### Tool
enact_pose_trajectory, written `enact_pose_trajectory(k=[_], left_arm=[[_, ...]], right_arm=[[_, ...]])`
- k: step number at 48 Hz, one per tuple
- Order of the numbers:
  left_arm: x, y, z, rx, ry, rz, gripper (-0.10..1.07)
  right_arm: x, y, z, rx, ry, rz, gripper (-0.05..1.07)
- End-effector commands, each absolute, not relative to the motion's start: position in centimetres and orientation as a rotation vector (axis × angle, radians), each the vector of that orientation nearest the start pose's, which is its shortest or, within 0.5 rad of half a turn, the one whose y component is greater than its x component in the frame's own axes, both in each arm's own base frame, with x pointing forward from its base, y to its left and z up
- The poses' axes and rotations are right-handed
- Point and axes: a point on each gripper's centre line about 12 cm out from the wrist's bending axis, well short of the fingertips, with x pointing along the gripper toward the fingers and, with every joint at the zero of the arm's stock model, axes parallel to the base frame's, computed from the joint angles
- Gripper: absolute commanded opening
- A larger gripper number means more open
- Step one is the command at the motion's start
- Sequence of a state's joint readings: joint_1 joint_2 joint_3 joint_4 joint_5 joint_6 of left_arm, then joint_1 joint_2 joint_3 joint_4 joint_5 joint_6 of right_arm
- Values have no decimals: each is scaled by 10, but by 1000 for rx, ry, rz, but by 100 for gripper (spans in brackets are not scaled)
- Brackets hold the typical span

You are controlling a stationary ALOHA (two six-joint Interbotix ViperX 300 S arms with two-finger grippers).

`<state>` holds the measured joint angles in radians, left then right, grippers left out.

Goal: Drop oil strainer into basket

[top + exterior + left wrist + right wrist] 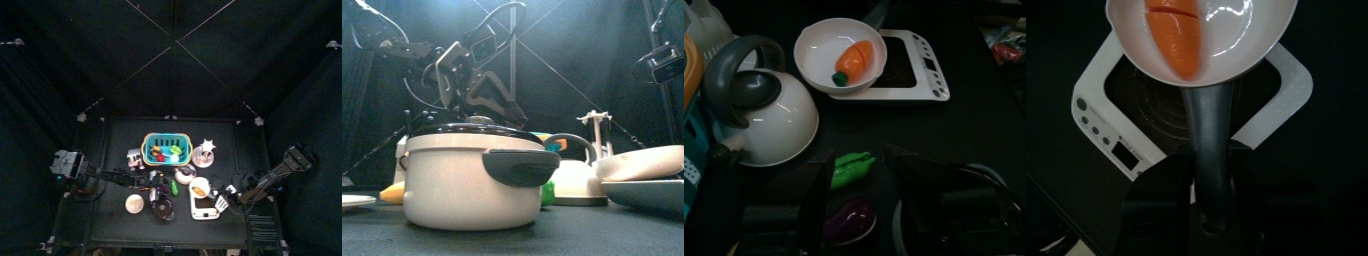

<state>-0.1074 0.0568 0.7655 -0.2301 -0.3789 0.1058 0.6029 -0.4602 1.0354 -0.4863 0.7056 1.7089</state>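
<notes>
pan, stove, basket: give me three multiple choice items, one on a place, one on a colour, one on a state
1. Where does the white pan sit?
A. in the basket
B. on the white stove
C. on top of the kettle

2. What colour is the carrot in the pan?
A. purple
B. white
C. orange

3. What is the state of the teal basket?
A. it already holds several coloured things
B. it lies upside down
C. it is stacked on the stove

Answers:
1 B: the left wrist view shows the pan resting on the stove's cooktop.
2 C: the carrot is orange with a green end.
3 A: the top view shows green, red and yellow pieces inside it.
</notes>
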Motion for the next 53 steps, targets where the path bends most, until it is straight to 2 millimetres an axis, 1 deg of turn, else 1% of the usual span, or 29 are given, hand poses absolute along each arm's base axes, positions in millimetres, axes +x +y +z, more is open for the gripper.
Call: enact_pose_trajectory(k=[1, 10, 17, 21, 30, 33, 41, 53], left_arm=[[384, -28, 166, -70, 408, 11, 82], [378, -20, 176, -84, 383, 32, 82], [376, -18, 176, -84, 386, 37, 82], [375, -16, 175, -86, 388, 42, 82], [374, -15, 174, -88, 391, 45, 82], [373, -15, 176, -88, 386, 46, 82], [373, -13, 177, -89, 383, 49, 82], [373, -11, 176, -105, 386, 65, 82]], right_arm=[[195, 94, 157, 669, 1017, -436, 44], [192, 95, 148, 705, 1025, -397, 44], [190, 96, 146, 718, 1029, -382, 43], [190, 96, 145, 712, 1029, -382, 39], [183, 91, 136, 646, 1035, -374, 26], [182, 91, 136, 632, 1036, -370, 25], [185, 92, 141, 569, 1011, -347, 25], [193, 89, 159, 484, 949, -370, 25]])
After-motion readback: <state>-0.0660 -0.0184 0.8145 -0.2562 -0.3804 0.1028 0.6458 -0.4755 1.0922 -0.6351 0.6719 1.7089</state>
